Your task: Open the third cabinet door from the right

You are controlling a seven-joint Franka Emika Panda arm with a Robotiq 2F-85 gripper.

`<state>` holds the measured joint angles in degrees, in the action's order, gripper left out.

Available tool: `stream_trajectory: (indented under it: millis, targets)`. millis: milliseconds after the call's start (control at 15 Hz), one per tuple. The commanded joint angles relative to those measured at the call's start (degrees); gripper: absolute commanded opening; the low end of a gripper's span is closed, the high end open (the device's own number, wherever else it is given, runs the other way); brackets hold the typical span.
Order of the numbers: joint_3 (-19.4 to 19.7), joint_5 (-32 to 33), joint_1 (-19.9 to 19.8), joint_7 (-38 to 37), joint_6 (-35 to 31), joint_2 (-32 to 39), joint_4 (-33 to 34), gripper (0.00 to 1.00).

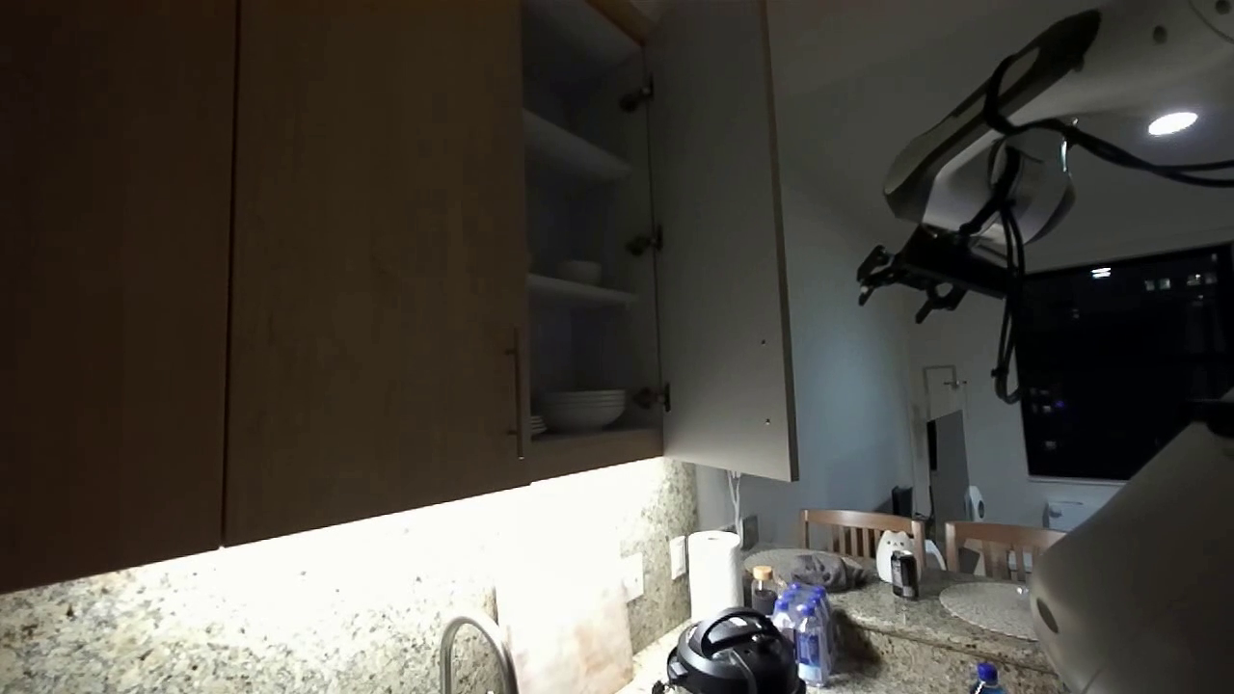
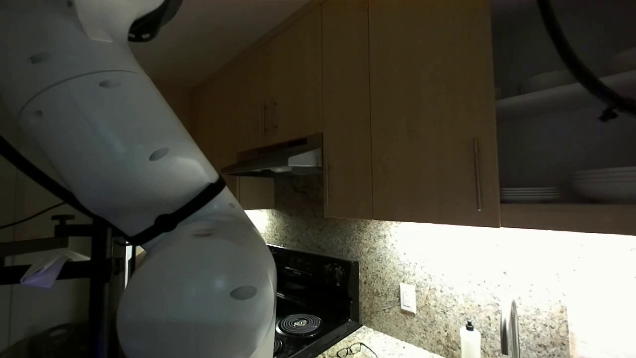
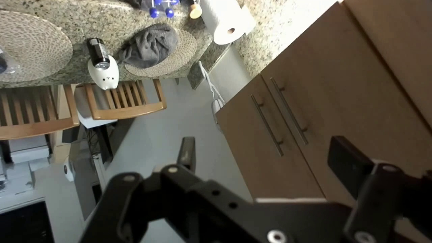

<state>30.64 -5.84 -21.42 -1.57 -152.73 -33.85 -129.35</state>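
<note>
Empty and spread wide, the hand (image 3: pixel 265 155) hangs in mid-air, nothing in its grasp, touching nothing that shows! And where's the target? The third cabinet door from the right (image 1: pixel 111 280) stands well to the left of the hand in an exterior view, out past the rightmost door (image 1: pixel 718 241), which is swung out, and past the wider door (image 1: pixel 376 270), which is closed. Its slim bar handle (image 2: pixel 327 183) sits low on the left edge, the edge away from that wider door.

Over to the wrist view: beyond the hand, a pair of metal pulls (image 3: pixel 289 111) run side by side, and the rightmost door looks flush there, so the views don't agree on it.

Scoreboard? Both exterior views have the target closed, flat in line with the wider door. None of this opening looks done, by my reckoning. Everything is left: bring the hand across to that handle, grip, pull, swing the door out. Those pulls ahead of the hand look like the wrong ones, so a turn seems needed first.
</note>
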Motion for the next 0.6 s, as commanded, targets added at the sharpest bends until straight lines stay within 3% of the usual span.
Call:
stream_trajectory:
  millis: [0, 333, 533]
  targets:
    - [0.0, -2.0, -1.1, -1.3, -1.4, 3.6, 3.6, 1.0]
    - [0.3, -2.4, -0.5, -0.5, -0.2, 3.5, 5.3, 1.0]
    - [-0.5, -0.6, -1.0, 2.2, 4.5, -0.5, 4.1, 1.0]
